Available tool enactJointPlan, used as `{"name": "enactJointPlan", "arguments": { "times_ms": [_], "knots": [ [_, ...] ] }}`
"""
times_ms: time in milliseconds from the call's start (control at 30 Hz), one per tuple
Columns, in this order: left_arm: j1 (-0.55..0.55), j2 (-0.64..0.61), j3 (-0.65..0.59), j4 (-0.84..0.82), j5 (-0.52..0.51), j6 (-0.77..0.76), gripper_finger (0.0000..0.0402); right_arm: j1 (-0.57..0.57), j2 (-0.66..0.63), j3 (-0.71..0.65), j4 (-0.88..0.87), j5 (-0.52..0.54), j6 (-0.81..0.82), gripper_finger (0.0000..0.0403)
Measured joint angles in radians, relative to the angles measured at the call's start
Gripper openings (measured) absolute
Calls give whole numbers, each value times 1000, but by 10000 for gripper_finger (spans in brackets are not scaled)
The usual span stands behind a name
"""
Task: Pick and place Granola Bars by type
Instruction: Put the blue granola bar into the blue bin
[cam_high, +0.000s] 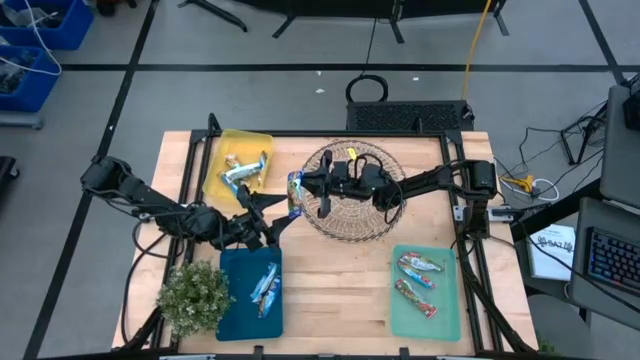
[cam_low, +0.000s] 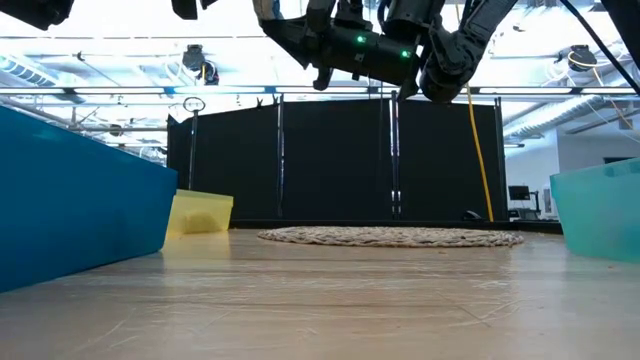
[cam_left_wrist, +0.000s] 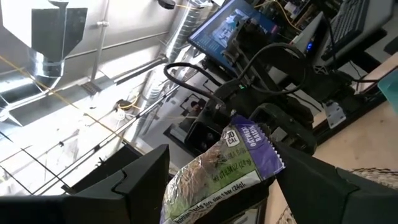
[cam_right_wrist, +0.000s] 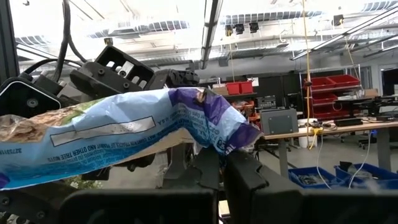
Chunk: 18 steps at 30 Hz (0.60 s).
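The right arm is reaching in from the table's right side, its right gripper raised off the table with fingers pinched together on a blue-and-purple foil granola bar. The left gripper is facing it, fingers spread wide around the bar's other end.

You've got two bars on the yellow mat, two on the teal mat, three on the green mat, plus one bar in the air; one basket, one plant.
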Motion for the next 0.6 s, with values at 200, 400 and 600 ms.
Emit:
{"name": "enactJointPlan", "arguments": {
  "times_ms": [200, 400, 600],
  "knots": [
    [12, 0, 0, -11, 0, 5, 228, 0, 0, 0, 4, -1, 12, 0],
    [27, 0, 0, -43, 1, 9, 116, 0, 0, 0, 4, -6, 16, 0],
    [33, 0, 0, -48, 2, 9, 16, 1, 0, 0, 4, -8, 19, 0]
  ]
}}
